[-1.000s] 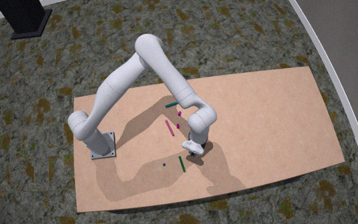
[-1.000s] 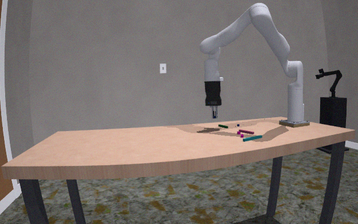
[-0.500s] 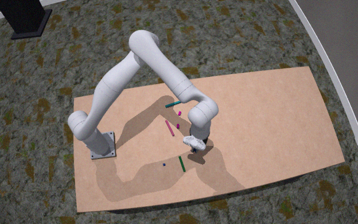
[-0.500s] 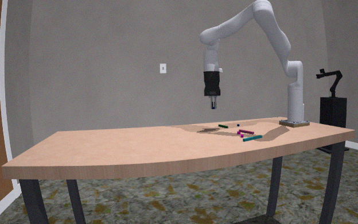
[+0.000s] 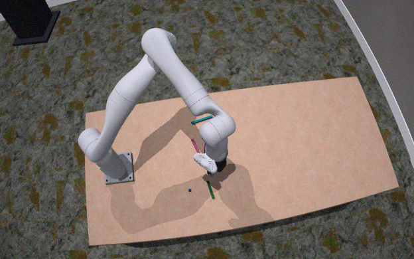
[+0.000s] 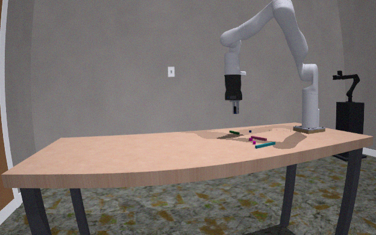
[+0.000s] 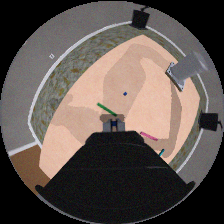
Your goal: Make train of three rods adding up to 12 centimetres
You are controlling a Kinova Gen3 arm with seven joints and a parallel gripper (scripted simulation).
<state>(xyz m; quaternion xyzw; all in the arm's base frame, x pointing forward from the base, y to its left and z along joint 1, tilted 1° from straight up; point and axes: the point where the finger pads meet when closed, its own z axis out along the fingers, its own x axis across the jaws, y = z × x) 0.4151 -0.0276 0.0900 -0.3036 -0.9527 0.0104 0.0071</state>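
My gripper (image 6: 235, 111) hangs high above the table, shut on a small blue rod that shows between the fingertips in the wrist view (image 7: 114, 123). Below it on the table lie a green rod (image 5: 210, 190), also in the wrist view (image 7: 106, 108), and a second small blue rod (image 5: 190, 190). A pink rod (image 5: 195, 145) and a turquoise rod (image 5: 202, 119) lie farther up in the top view. Two short magenta rods (image 6: 250, 139) (image 6: 254, 142) lie beside the pink rod (image 6: 259, 138); the arm mostly hides them in the top view.
The arm's base plate (image 5: 119, 169) is bolted near the table's left edge. A black stand (image 6: 349, 115) is off the table behind the base. The rods lie apart from one another.
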